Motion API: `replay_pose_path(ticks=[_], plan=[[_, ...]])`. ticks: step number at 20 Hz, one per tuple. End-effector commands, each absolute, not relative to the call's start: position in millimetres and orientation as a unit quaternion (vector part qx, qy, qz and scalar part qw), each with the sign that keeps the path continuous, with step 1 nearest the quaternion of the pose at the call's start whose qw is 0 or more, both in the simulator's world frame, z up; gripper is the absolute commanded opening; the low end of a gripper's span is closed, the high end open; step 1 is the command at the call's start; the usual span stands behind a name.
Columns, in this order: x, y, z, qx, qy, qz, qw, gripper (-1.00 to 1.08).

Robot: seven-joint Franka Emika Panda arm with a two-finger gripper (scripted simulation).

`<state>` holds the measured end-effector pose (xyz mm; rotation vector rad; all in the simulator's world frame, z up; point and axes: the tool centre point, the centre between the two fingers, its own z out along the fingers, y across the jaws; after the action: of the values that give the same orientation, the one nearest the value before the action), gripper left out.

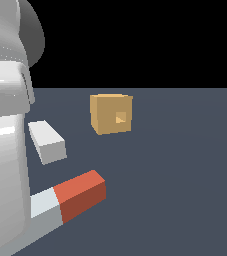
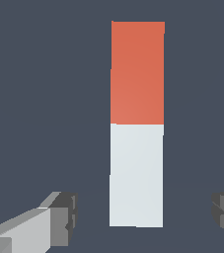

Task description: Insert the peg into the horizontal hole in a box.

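The peg lies flat on the dark floor, with its red-orange half (image 1: 80,194) towards the box and its white-grey half (image 1: 45,210) towards the arm. In the wrist view the peg (image 2: 136,123) runs lengthwise between the fingers. My gripper (image 2: 144,215) is open and straddles the white end without touching it. Both fingers are hidden in the exterior view. The tan box (image 1: 111,113) stands further back, its hole (image 1: 120,117) on the face turned to the exterior camera. The box is out of the wrist view.
The large white arm body (image 1: 5,150) fills the exterior view's left and hides part of the peg's white end. The dark grey floor (image 1: 185,175) stretches to the exterior view's right.
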<state>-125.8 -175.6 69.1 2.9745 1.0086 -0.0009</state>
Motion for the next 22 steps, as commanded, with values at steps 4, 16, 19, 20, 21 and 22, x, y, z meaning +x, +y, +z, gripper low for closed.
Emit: replay_pose_path(ticks=[4, 16, 19, 20, 21, 22], plan=[[-127.4, -175.6, 52.5, 0.948, 0.319, -0.001, 0.000, 1.00], [-128.7, -175.6, 19.9, 0.949, 0.316, 0.000, 0.000, -1.00], [-128.7, -175.6, 19.9, 0.949, 0.316, 0.000, 0.000, -1.00], [-128.7, -175.6, 19.9, 0.949, 0.316, 0.000, 0.000, -1.00], [-128.7, -175.6, 19.9, 0.949, 0.316, 0.000, 0.000, -1.00], [-128.7, -175.6, 19.9, 0.949, 0.316, 0.000, 0.000, -1.00]])
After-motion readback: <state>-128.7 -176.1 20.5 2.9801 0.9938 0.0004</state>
